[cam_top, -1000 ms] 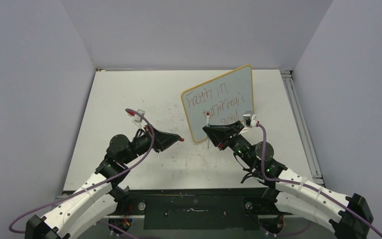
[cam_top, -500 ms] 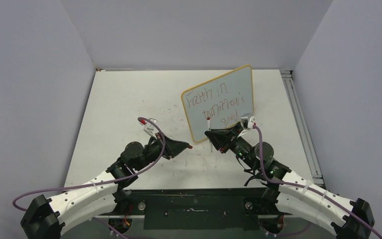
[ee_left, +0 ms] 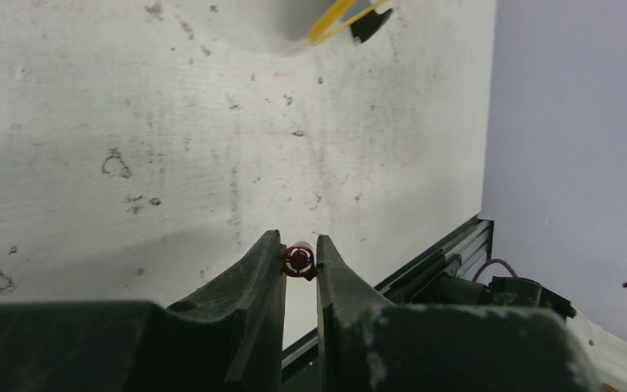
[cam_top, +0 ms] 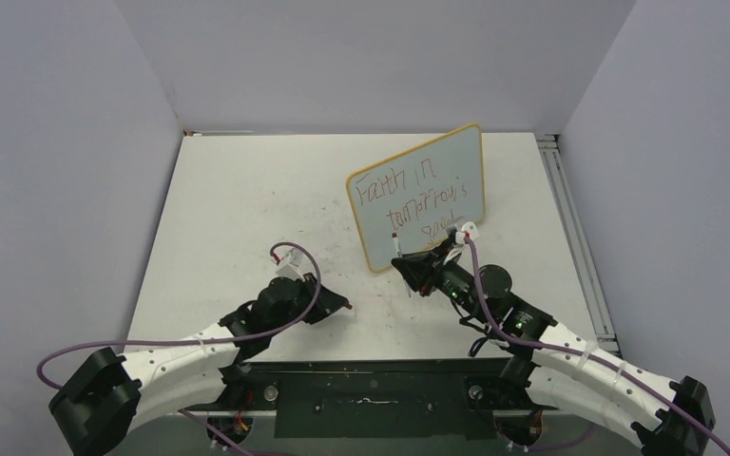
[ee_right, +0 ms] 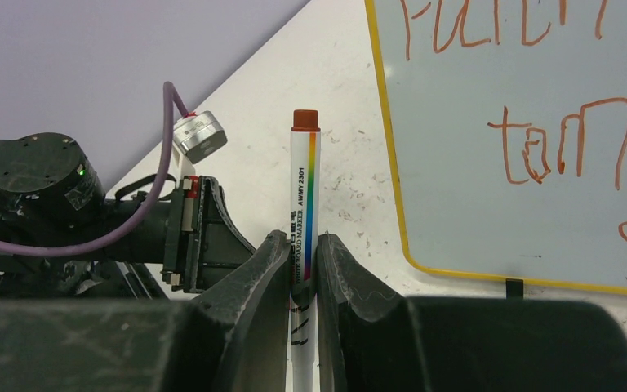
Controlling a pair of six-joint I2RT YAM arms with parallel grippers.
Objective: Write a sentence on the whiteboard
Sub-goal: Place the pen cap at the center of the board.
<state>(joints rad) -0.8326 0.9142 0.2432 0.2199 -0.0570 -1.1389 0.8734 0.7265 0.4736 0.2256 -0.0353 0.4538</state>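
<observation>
Just beyond right claw (ee_right: 303,242), whiteboard (ee_right: 498,106), marker (ee_right: 304,163) pinched between.

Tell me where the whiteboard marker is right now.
In the right wrist view the marker is clamped in the right pincer, just left of the lower corner of the whiteboard. From above, that is slightly right of centre on the table.

Glossy whiteboard (cam_top: 418,195) edged in yellow plastic, scuffed matt table (cam_top: 247,190), smooth plastic marker (ee_right: 303,188), glossy red cap (ee_left: 299,260)
</observation>
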